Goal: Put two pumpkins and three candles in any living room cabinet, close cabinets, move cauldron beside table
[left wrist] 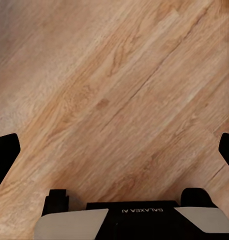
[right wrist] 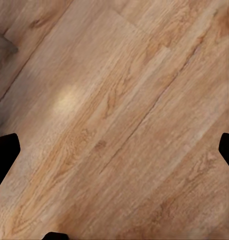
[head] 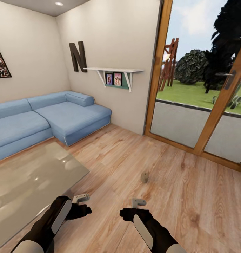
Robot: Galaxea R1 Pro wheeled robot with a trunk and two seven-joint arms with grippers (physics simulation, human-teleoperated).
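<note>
One short pale grey candle (head: 145, 177) stands on the wood floor, ahead of my right gripper (head: 138, 202) and a little to its right. That gripper hangs open above bare floor, and its dark fingertips (right wrist: 5, 150) sit far apart in the right wrist view. My left gripper (head: 80, 199) is open too, beside the near corner of the glass-topped table (head: 29, 182). Plain floorboards lie between its fingertips (left wrist: 6, 152) in the left wrist view. The pumpkins, the cabinet and the cauldron are out of view.
A blue corner sofa (head: 46, 119) runs along the far left walls behind the table. A white wall shelf (head: 113, 70) hangs on the back wall. Wood-framed glass doors (head: 201, 105) fill the right side. Open floor stretches from the grippers to the doors.
</note>
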